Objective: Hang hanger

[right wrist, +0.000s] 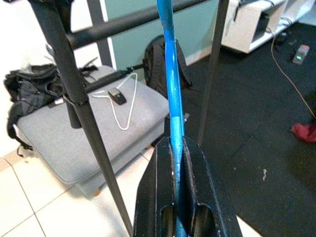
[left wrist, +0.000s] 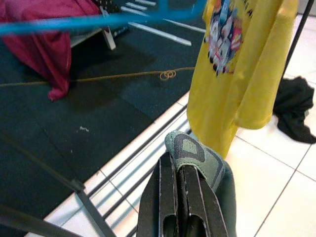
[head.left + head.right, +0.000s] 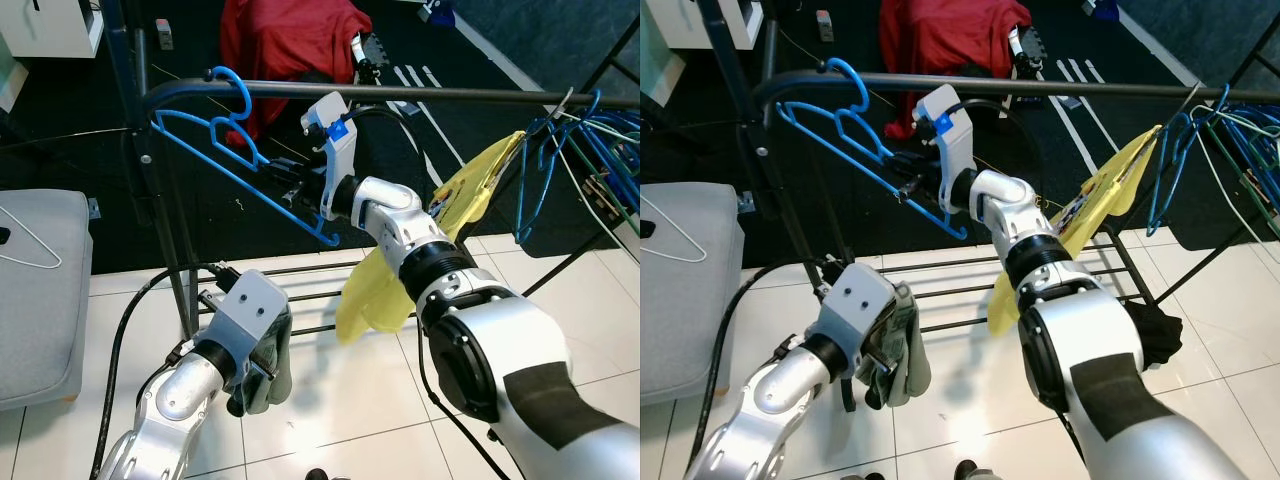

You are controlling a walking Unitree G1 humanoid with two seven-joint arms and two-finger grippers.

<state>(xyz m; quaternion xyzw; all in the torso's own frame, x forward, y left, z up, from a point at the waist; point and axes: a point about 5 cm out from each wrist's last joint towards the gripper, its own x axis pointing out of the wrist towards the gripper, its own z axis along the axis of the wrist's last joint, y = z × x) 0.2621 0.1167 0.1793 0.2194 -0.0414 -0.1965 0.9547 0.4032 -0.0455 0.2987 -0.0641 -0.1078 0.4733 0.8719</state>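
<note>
The right gripper (image 3: pixel 290 178) pinches the blue hanger (image 3: pixel 235 165) by its sloping shoulder; its hook, above the gripper, already sits over the rack rail (image 3: pixel 420 94). Only release remains. The left gripper (image 2: pixel 180 197), below, clamps green cloth (image 2: pixel 195 153).

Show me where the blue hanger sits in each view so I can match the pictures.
Left eye view: blue hanger, upper left, hook over the rail.
Right eye view: hanger, upper left, hooked on the same rail.
Left wrist view: blurred blue bar along the top edge.
Right wrist view: blue bar running up from the right end effector, which clamps it.
Shared landmark: yellow shirt.
</note>
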